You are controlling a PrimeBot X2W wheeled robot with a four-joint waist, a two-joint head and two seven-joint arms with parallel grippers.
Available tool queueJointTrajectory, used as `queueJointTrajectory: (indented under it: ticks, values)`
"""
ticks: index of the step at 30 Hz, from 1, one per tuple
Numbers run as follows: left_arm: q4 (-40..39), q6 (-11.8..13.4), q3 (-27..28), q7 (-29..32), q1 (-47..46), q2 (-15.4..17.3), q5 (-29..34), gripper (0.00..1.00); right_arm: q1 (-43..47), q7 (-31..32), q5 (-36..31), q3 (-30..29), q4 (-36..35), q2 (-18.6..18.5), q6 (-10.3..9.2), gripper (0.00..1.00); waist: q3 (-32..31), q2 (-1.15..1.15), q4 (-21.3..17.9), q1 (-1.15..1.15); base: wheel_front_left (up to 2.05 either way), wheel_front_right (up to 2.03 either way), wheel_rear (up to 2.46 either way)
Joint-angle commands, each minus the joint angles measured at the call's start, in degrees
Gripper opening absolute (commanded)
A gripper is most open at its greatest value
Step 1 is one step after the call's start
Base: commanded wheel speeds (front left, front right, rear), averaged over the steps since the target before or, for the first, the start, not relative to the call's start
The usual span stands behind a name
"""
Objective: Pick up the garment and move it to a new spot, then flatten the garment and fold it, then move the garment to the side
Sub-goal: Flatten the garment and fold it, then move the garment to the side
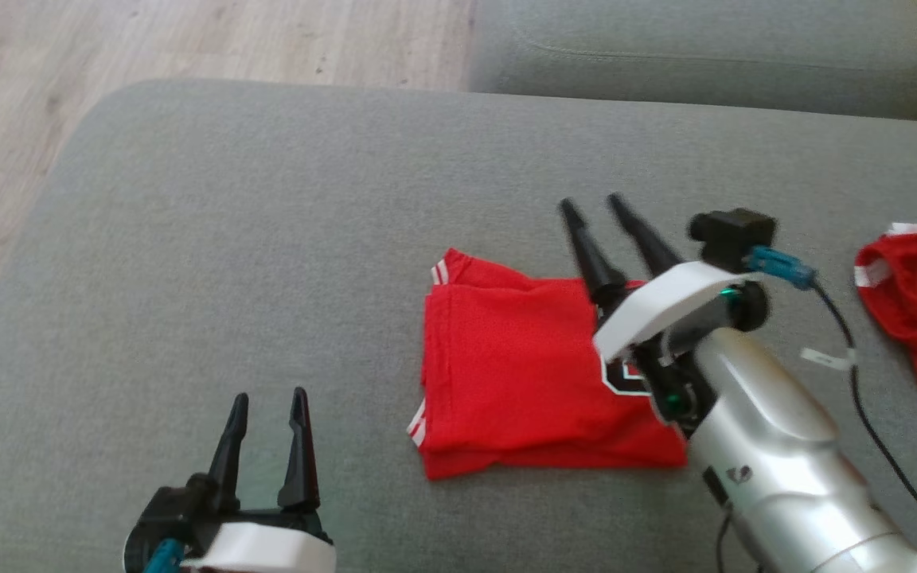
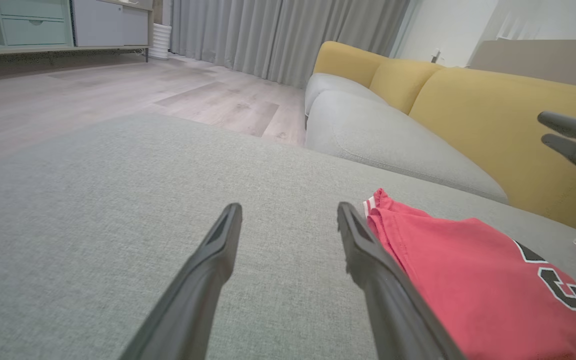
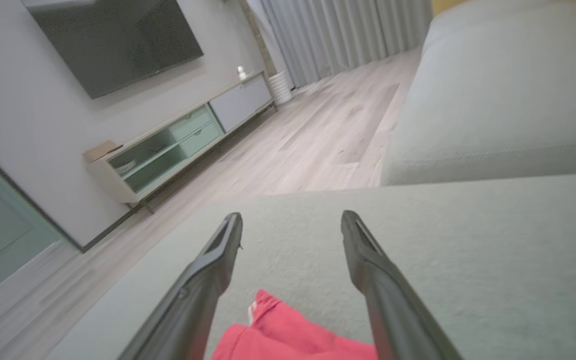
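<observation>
Head view, folded garment (image 1: 506, 374), open cushion (image 1: 228, 239) leftward, possibly crumpled red cloth (image 1: 916, 302) rightward

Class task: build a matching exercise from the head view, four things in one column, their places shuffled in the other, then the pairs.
1 folded garment
2 crumpled red cloth
3 left gripper
4 right gripper

A far right edge
B lower left, over bare grey cushion
C middle of the grey cushion
D at the folded garment's upper right corner

Pairs: 1-C, 2-A, 3-B, 4-D
</observation>
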Motion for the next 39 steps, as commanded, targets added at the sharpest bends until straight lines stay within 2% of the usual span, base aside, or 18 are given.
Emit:
queueJointTrajectory:
  ticks: [1, 6, 13, 24, 39]
  values:
    - [-1.48, -0.01, 1.16, -0.51, -2.18, -0.06, 0.79, 1.00, -0.64, -1.37, -2.78, -1.56, -1.25, 0.82, 0.21, 1.00, -0.39, 0.00, -0.77, 0.00, 0.00, 0.00, 0.00]
    - [-0.89, 0.16, 0.67, -0.05, -3.22, 0.21, 1.09, 1.00, 5.02, -2.87, -13.34, -9.75, -3.46, 0.82, 0.21, 1.00, -1.12, 0.00, -2.66, 0.00, 0.00, 0.00, 0.00]
    - [-0.48, 0.90, 0.58, 0.50, -2.99, 0.55, 1.00, 1.00, 16.96, -3.39, -23.69, -18.00, -12.85, 0.82, 0.21, 1.00, -2.13, 0.00, -4.90, 0.00, 0.00, 0.00, 0.00]
    - [0.48, 1.94, 1.02, 0.32, 0.01, 1.60, 0.79, 1.00, 29.90, -2.65, -26.53, -24.61, -22.56, 0.82, 0.21, 1.00, -3.77, 0.00, -6.03, 0.00, 0.00, 0.00, 0.00]
    - [0.76, 2.82, 1.67, -0.03, 1.11, 2.25, 0.01, 1.00, 34.42, -2.01, -27.34, -23.64, -25.75, 0.82, 0.21, 1.00, -3.96, 0.00, -6.30, 0.00, 0.00, 0.00, 0.00]
